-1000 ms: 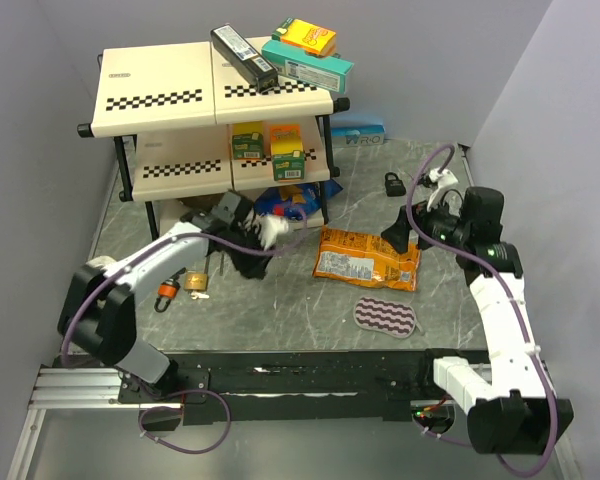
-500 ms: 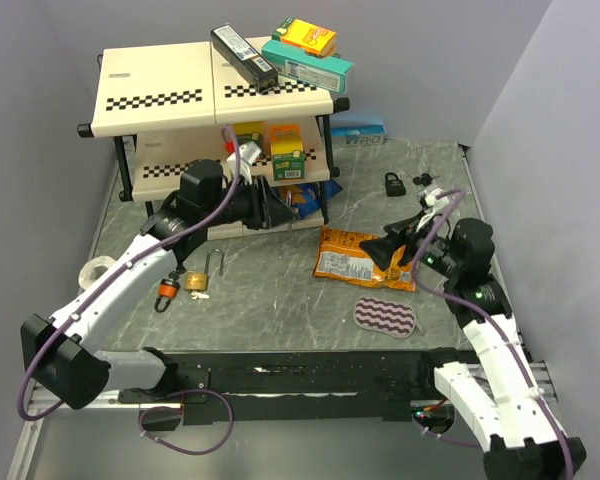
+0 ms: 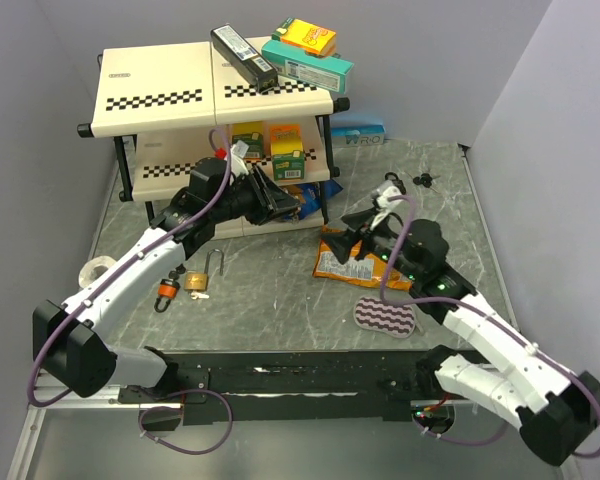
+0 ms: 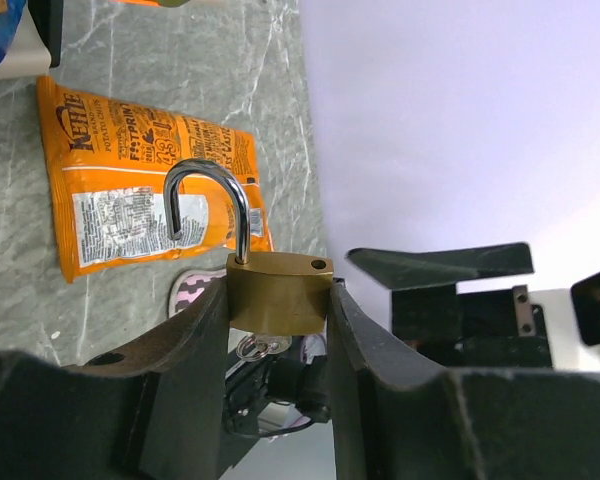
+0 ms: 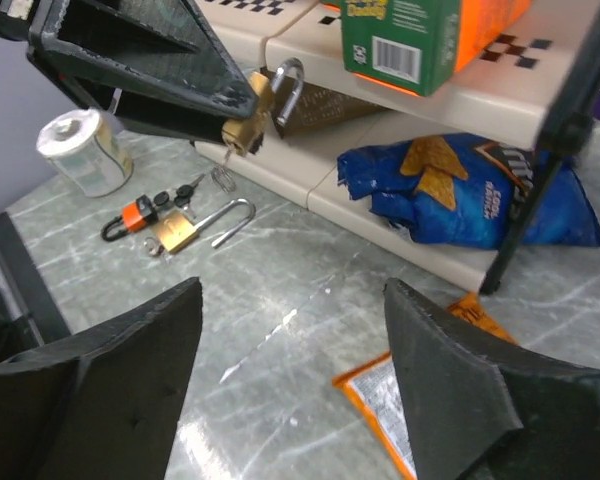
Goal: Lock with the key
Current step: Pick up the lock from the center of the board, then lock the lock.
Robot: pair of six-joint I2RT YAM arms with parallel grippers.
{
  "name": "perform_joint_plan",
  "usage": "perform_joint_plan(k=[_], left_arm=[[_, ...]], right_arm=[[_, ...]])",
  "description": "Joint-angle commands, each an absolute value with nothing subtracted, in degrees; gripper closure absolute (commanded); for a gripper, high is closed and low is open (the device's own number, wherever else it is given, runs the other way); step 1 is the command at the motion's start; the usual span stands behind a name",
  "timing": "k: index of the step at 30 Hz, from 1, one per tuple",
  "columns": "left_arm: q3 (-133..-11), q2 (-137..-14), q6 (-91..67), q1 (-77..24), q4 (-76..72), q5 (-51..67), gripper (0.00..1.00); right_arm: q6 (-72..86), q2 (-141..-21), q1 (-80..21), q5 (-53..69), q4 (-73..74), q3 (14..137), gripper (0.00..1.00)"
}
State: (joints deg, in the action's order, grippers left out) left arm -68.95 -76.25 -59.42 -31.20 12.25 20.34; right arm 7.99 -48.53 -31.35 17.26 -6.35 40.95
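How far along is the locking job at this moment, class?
Done: left gripper clamps the brass padlock, held aloft. In hand: open right gripper faces it, apart. Remaining: shackle stands open; the key hanging beneath is untouched.

orange chip bag (image 3: 340, 268): flat on table (image 3: 280, 290) | blue chip bag (image 5: 460, 195): under shelf (image 3: 160, 90) | tape roll (image 5: 80, 150): far left

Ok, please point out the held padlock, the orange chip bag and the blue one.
Held padlock (image 4: 278, 292): left wrist view, brass body.
Orange chip bag (image 4: 140, 150): left wrist view, printed face.
Blue chip bag (image 5: 460, 205): right wrist view, front face.
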Motion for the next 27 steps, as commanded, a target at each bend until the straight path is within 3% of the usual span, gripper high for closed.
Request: perform_joint_plan(k=[1,14,27], left_arm=[[-70.67,-75.41,-62.75,-31.29,8.44,19.86,0.99],[-69.17,-72.95,-61.87,-31.29,6.33,18.72,0.99],[-69.17,-71.90,-62.75,-31.29,4.39,19.95,0.99]], right_arm=[[7.47,-52.81,-36.29,8.28,-16.16,45.08,0.23],[6.15,-62.05,-41.84,1.33,-21.89,51.06,0.34],[5.10,-64.77,-43.07,2.37,-24.08,52.47,0.35]])
